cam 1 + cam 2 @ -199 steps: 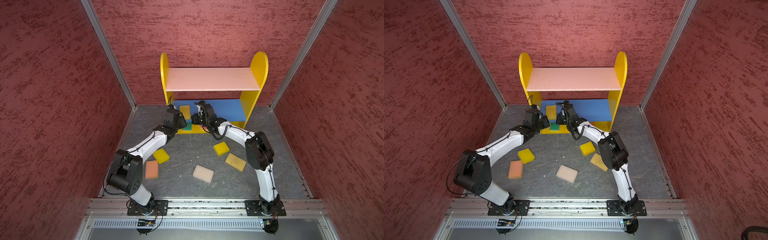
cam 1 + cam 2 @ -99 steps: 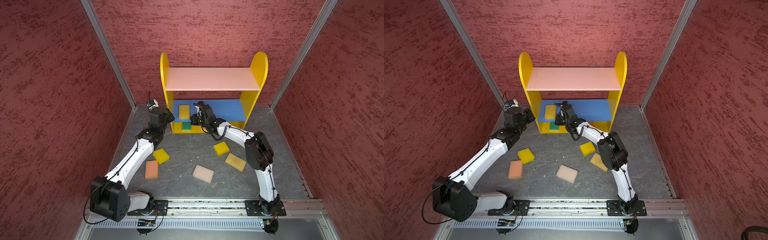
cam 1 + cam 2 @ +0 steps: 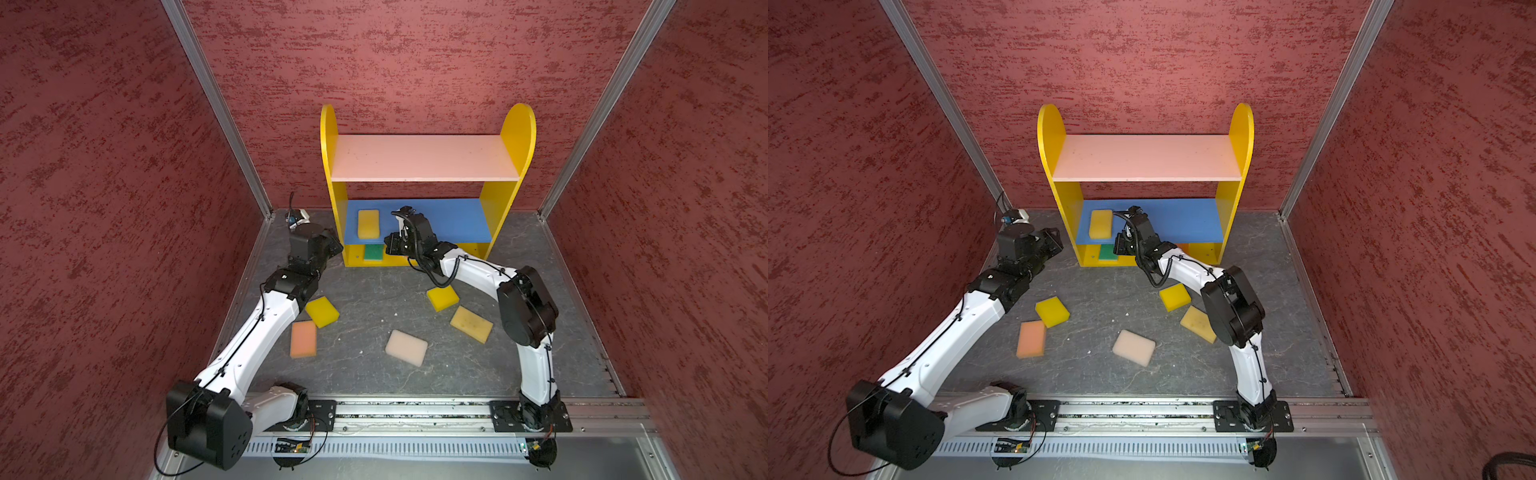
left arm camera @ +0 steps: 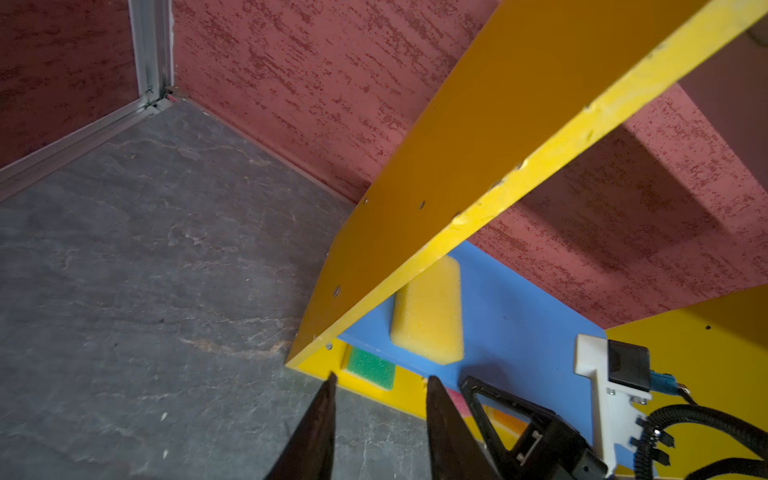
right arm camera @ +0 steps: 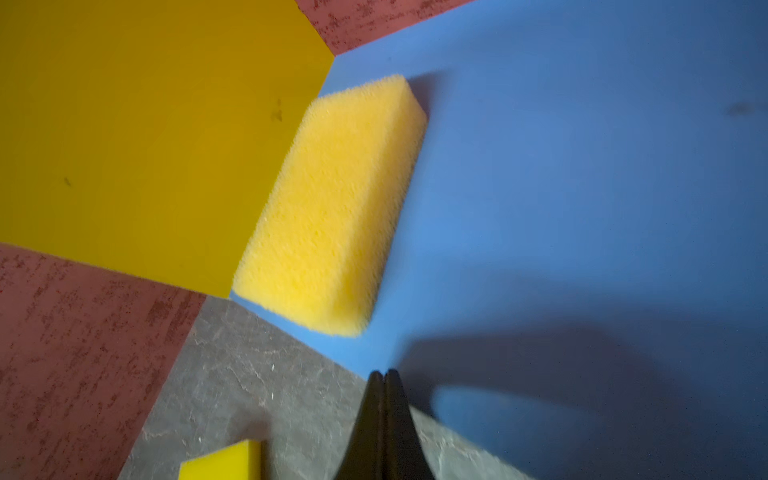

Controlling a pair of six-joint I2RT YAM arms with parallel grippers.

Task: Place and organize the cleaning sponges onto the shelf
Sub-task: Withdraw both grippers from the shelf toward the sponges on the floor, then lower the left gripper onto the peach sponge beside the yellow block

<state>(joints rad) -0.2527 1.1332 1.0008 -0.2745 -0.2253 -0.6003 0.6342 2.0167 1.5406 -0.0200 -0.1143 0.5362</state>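
left gripper (image 4: 380, 381) jaws apart, empty | right gripper (image 5: 384, 375) closed, empty | yellow sponge (image 3: 368, 223) on blue board (image 3: 457, 220) of shelf (image 3: 517, 137)

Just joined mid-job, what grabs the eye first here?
The yellow shelf at the back wall holds a yellow sponge on its blue board and a green sponge below. Five loose sponges dot the floor in front, among them an orange sponge and a peach sponge.
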